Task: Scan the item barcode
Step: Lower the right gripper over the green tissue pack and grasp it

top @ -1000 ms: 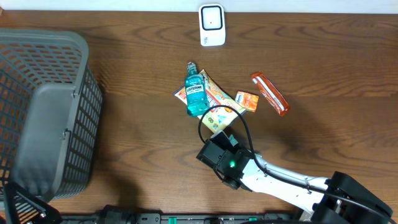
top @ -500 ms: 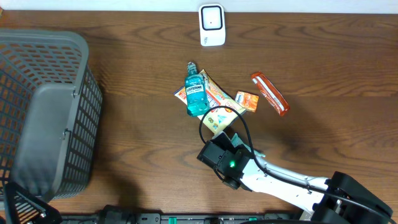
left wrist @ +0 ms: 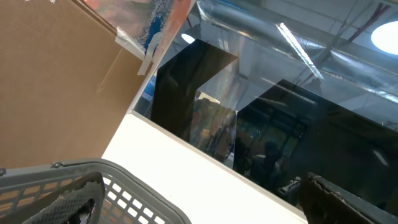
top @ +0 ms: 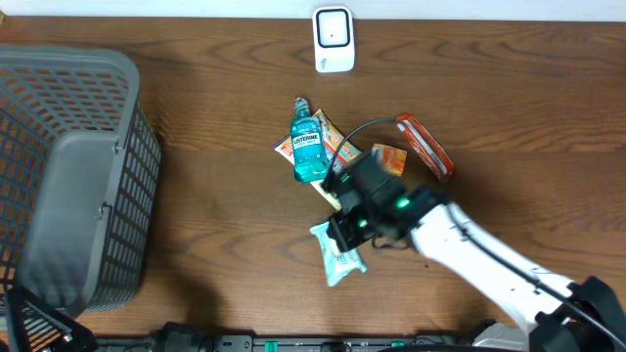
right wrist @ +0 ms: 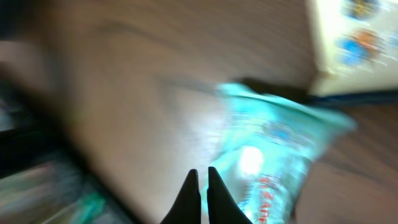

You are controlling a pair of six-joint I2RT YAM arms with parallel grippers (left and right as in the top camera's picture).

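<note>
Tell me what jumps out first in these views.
The right arm's tool, shut, hangs over a teal pouch on the near side of the heap of packets mid-table, where a blue bottle stands out. A big gray basket fills the left side, and a white scanner sits at the far edge.

Overhead looks down, right wrist close, both show pouch (top: 337, 259)

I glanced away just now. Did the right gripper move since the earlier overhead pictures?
Yes. The right gripper has moved up the overhead frame toward the white scanner, ending nearer the mouthwash bottle.
</note>
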